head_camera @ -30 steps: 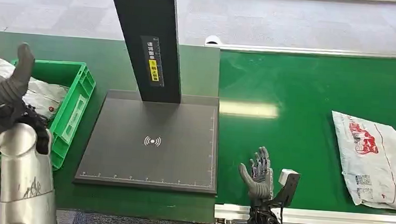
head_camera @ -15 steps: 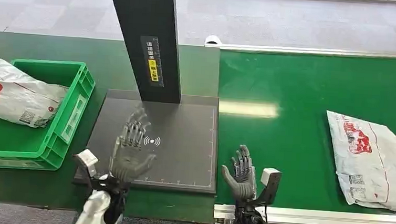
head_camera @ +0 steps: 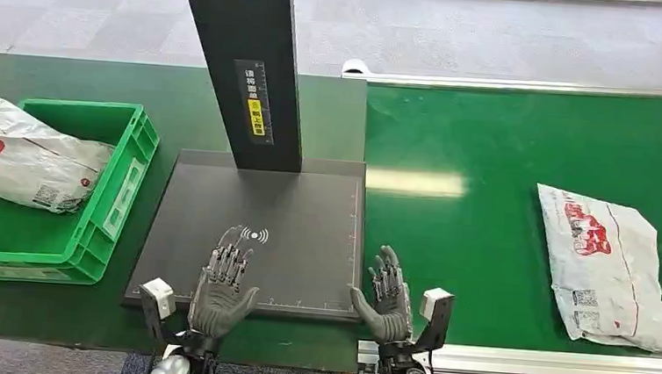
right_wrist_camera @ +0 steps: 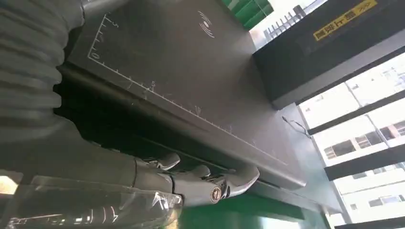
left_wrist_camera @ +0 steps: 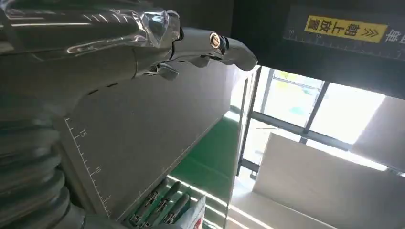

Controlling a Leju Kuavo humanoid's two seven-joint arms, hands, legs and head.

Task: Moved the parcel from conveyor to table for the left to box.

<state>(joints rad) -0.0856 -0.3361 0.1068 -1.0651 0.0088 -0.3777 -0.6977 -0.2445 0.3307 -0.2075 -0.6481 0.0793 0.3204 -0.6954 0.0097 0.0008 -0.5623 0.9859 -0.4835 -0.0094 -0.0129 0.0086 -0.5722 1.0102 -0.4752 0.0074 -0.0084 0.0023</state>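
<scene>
Since the frame half a second back, the left hand [head_camera: 222, 287] has dropped lower and nearer the front edge of the dark scanner plate [head_camera: 299, 211], and the right hand [head_camera: 387, 298] has shifted left, toward the plate's near right corner. The parcel on the belt [head_camera: 605, 263] has also travelled a little leftward along the green conveyor [head_camera: 489, 145].

Left hand: fingers spread and extended, palm down, grasping nothing; it hovers over the plate's front edge. The left wrist view shows the thumb [left_wrist_camera: 224, 45] held clear above the ruled plate surface. Right hand: likewise released, fingers apart, empty, at the seam between plate and conveyor. The right wrist view shows its fingers [right_wrist_camera: 239, 179] hanging just off the plate's edge.

Parcel on the belt: white poly mailer with red print, lying flat at the right side of the conveyor, well apart from both hands. Long axis runs from far-left to near-right; the red print sits toward the far end, the label patches toward the near end.

Green crate [head_camera: 116, 194]: sits on the green table to the left of the plate. It holds a second white mailer [head_camera: 21, 161] with red print, which lies tilted, its left part overhanging the crate's far-left rim.

A black post [head_camera: 248, 67] with a yellow label rises from the plate's far edge.
</scene>
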